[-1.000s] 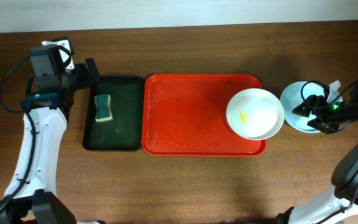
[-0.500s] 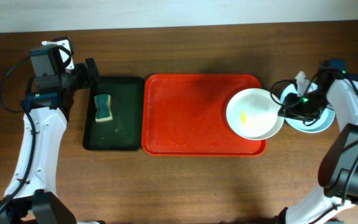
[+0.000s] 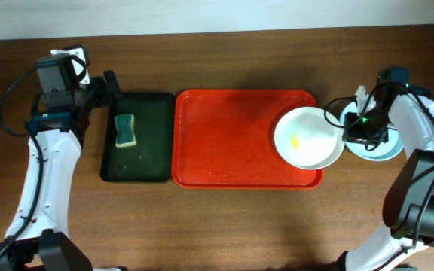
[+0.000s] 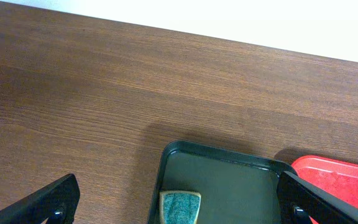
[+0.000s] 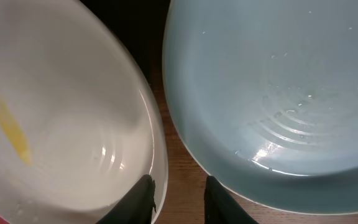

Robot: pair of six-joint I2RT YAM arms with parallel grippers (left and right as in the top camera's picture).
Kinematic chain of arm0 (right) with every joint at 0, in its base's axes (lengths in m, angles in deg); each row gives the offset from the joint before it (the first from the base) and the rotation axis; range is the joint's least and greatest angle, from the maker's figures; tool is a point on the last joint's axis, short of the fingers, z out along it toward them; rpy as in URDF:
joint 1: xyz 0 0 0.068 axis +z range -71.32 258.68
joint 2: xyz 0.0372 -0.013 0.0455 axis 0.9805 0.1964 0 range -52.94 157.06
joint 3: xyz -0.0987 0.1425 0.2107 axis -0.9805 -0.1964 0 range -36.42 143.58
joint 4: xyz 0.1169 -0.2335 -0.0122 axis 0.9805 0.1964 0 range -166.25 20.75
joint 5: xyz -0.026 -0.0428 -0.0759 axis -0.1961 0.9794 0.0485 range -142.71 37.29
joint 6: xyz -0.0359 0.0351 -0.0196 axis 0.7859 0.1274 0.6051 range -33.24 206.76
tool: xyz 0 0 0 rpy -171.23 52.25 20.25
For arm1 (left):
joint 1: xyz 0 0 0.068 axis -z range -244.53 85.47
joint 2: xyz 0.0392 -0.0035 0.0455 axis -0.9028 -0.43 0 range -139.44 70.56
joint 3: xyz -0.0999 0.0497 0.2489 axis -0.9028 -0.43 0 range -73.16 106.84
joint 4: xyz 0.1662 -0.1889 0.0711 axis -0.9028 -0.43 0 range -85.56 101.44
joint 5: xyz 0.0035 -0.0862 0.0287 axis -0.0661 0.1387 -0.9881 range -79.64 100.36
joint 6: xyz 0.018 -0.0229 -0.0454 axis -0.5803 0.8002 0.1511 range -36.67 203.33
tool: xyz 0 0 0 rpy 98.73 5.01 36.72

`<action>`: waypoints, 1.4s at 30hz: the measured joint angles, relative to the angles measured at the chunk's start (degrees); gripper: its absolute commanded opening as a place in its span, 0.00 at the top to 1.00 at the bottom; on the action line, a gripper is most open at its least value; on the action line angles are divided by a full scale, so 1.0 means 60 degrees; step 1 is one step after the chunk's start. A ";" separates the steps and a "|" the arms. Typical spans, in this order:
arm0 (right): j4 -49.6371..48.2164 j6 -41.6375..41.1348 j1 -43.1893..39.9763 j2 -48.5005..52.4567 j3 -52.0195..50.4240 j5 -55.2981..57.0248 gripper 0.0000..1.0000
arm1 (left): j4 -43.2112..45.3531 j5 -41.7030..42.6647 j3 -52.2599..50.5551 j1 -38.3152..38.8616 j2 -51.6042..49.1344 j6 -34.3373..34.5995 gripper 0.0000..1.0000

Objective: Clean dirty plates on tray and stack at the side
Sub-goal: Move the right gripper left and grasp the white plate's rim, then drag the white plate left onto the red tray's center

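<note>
A white plate (image 3: pixel 309 138) with a yellow smear (image 3: pixel 295 141) rests on the right end of the red tray (image 3: pixel 232 143), overhanging its rim. Beside it on the table lies a pale blue plate (image 3: pixel 386 149). My right gripper (image 3: pixel 345 134) hangs between the two plates. In the right wrist view it (image 5: pixel 178 200) straddles the white plate's (image 5: pixel 61 124) rim: one finger inside the rim, the other over bare wood short of the blue plate (image 5: pixel 278 81), with a narrow gap left. My left gripper (image 3: pixel 111 89) stands wide open above the black tray's far left corner.
A black tray (image 3: pixel 145 162) sits left of the red tray and holds a green-and-yellow sponge (image 3: pixel 126 129). In the left wrist view the sponge (image 4: pixel 179 206) lies at the black tray's (image 4: pixel 229 186) left side. Bare wood surrounds both trays.
My right gripper swung left from over the blue plate to the white plate's right rim, and its jaws have narrowed around that rim. The left arm has not moved.
</note>
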 measured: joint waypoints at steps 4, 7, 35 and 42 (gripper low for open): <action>-0.0036 -0.0124 0.0000 0.0051 0.0000 0.0004 0.73 | 0.0000 0.0000 0.0000 0.0000 0.0000 0.0000 0.01; -0.0036 -0.0251 0.0000 0.0076 0.0000 0.0004 0.76 | 0.0000 0.0000 0.0000 0.0000 0.0000 0.0000 0.00; -0.1042 -0.0423 0.0000 0.0113 -0.0543 -0.0149 0.76 | 0.0000 0.0000 0.0000 0.0000 0.0000 0.0000 0.01; -0.1064 -0.0670 0.0000 0.0131 -0.0605 -0.0488 0.96 | 0.0000 0.0000 0.0000 0.0000 0.0000 0.0000 0.01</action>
